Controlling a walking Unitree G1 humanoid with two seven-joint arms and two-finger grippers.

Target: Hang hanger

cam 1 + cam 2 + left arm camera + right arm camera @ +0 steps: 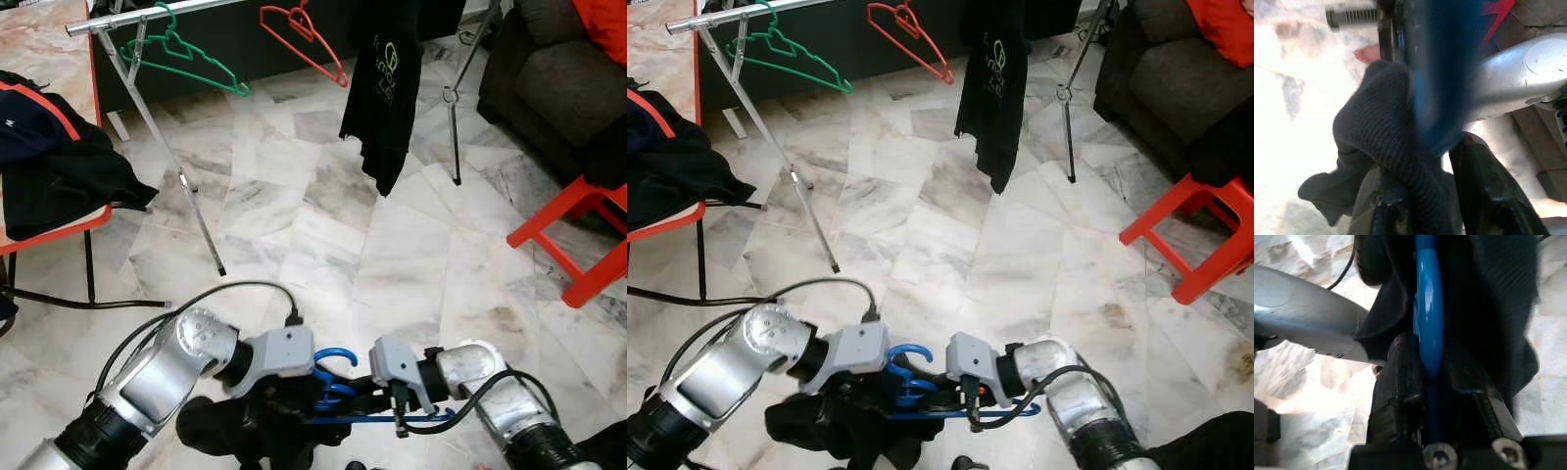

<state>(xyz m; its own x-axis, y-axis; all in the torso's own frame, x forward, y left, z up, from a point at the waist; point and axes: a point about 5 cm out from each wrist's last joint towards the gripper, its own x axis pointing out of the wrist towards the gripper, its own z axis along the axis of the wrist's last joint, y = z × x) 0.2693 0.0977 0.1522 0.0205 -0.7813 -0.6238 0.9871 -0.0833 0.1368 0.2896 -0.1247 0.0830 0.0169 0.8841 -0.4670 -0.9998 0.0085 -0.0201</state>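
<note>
Blue plastic marks the hanger (338, 392), held low and near between the two arms, with a dark garment (245, 426) draped from it toward the left. In the right wrist view the right gripper (1432, 382) has its black fingers (1400, 377) pressed together on the hanger's blue bar. The left gripper (1435, 196) has its fingers either side of the dark ribbed cloth, clamped on it. Far across the marble floor (323, 245) stands a metal rack (127, 20) carrying a green hanger (181, 54), a red hanger (304, 34) and a black shirt (387, 88).
</note>
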